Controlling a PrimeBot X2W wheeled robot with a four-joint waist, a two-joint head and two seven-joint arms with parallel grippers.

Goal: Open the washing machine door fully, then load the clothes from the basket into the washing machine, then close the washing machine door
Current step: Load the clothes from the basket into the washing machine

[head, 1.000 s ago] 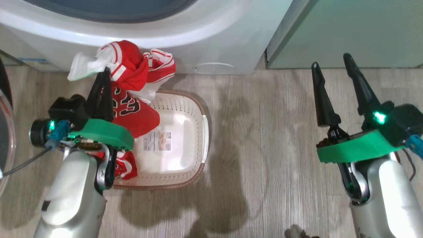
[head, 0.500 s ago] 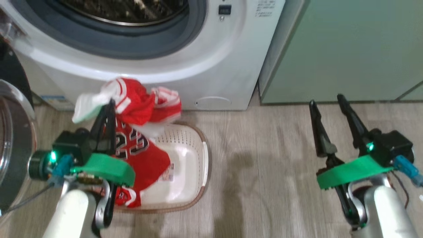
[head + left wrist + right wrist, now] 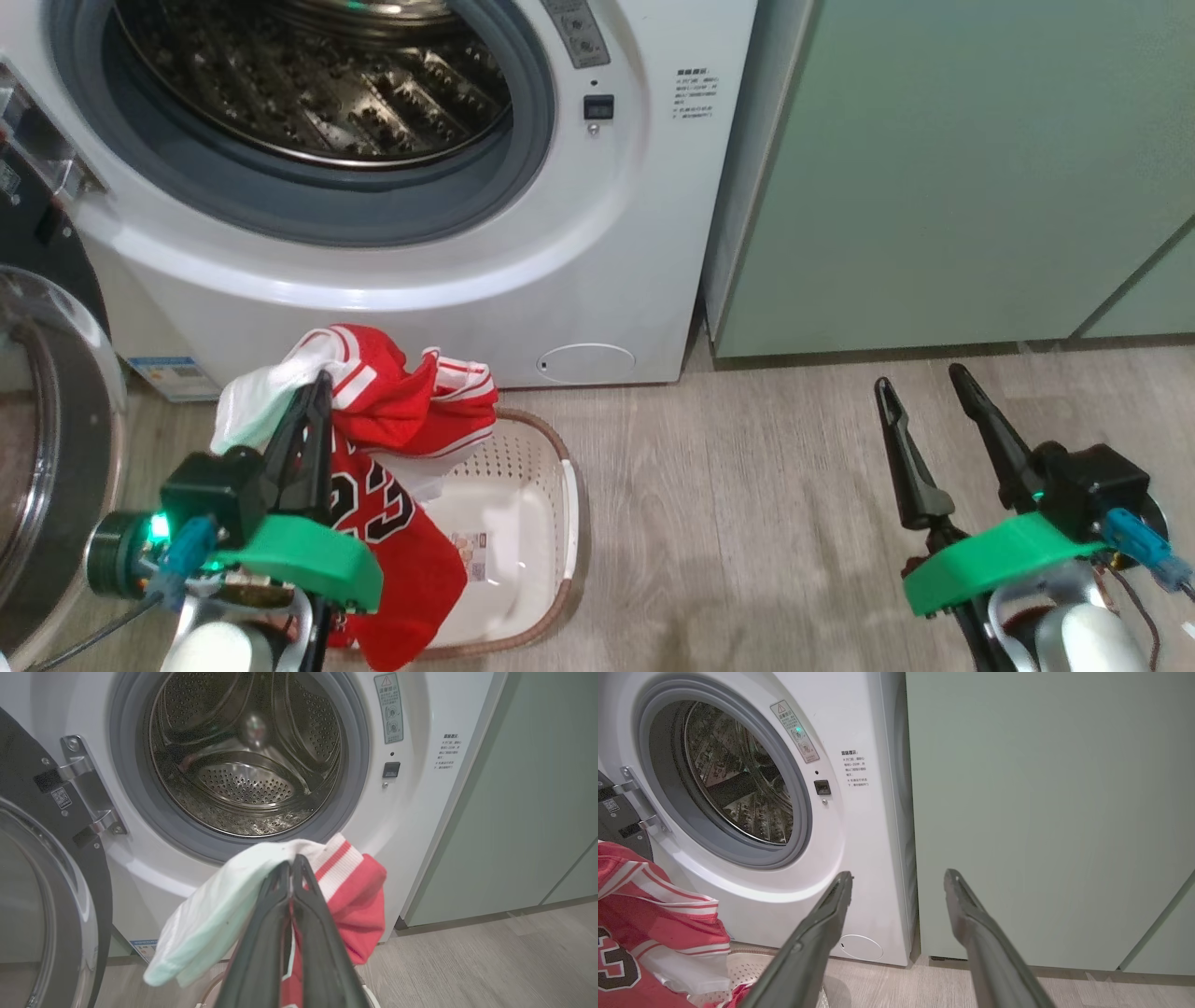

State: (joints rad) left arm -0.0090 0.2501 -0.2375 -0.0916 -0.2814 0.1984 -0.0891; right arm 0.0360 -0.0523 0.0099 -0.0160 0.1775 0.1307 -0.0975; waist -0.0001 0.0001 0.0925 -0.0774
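Your left end effector [image 3: 320, 385] is clamped on the clothes [image 3: 392, 411], holding them up over the basket [image 3: 568, 495], fingers aimed at the washing machine [image 3: 607, 243] just below its open drum [image 3: 317, 93]. Your right end effector [image 3: 918, 376] hangs well to the right above the floor [image 3: 747, 523], fingers spread wide, empty. The door [image 3: 56, 448] stands swung open at your left.
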